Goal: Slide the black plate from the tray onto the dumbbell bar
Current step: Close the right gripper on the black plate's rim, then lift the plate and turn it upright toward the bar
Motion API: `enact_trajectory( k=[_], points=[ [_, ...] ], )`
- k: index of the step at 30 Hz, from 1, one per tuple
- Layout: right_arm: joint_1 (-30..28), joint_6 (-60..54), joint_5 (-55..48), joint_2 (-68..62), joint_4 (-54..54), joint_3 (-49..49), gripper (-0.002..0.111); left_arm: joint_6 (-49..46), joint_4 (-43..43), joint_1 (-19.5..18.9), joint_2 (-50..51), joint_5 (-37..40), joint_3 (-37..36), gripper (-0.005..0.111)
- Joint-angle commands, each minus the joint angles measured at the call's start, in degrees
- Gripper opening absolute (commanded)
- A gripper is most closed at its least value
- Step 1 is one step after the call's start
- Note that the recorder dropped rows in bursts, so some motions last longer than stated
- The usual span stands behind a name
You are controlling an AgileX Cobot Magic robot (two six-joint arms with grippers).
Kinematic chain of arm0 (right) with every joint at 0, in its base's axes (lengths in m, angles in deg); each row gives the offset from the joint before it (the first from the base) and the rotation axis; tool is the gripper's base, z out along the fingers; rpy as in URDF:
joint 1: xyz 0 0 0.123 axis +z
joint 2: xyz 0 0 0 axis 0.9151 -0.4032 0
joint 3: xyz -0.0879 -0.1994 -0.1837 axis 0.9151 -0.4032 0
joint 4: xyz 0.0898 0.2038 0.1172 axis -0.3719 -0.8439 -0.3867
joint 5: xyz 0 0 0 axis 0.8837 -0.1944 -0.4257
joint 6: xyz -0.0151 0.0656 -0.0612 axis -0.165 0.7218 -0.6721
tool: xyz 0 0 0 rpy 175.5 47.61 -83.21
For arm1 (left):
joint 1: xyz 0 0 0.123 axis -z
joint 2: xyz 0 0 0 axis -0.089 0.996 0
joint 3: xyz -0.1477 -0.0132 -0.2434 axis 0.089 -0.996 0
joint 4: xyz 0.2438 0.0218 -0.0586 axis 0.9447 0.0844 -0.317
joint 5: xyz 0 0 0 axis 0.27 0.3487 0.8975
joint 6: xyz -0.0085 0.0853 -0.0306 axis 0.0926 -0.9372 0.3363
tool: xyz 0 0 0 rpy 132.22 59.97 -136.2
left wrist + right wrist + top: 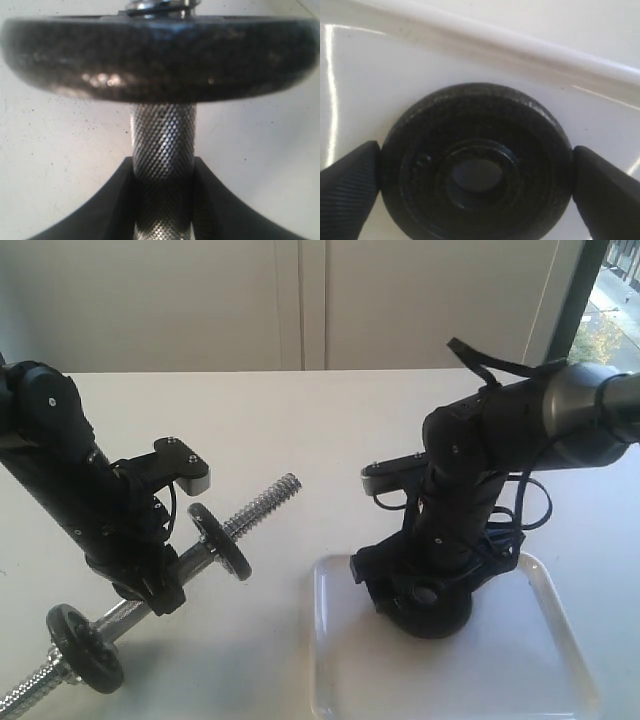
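The black plate point(420, 125) is held just above the tray point(545, 665), its centre hole facing the right wrist camera. My right gripper point(476, 187) has come down over it, and both fingers point(350, 192) touch opposite sides of its rim, so the gripper is shut on the plate. In the exterior view the gripper point(425, 605) hides most of the plate. My left gripper point(163, 200) is shut on the knurled middle of the dumbbell bar point(262, 502) and holds it tilted, its bare threaded end toward the tray. A black disc point(160, 60) sits on the bar just past the left fingers.
Another black disc point(88, 645) sits near the bar's lower threaded end at the table's front left. The tray rim point(520, 50) runs close behind the plate. The white table point(300, 410) stretches back toward a wall.
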Motion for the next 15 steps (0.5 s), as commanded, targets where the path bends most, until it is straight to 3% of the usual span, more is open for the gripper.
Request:
enact_trajectory(
  k=[1,15],
  points=[
    [-0.7,0.3,1.0,5.5,0.5,0.1,0.0,-0.1,-3.3,0.0,-2.9,0.0,1.1,0.0],
    [-0.7,-0.2,1.4,15.5,0.9,0.1,0.0,0.0,-3.7,0.0,-2.9,0.2,1.1,0.0]
  ],
)
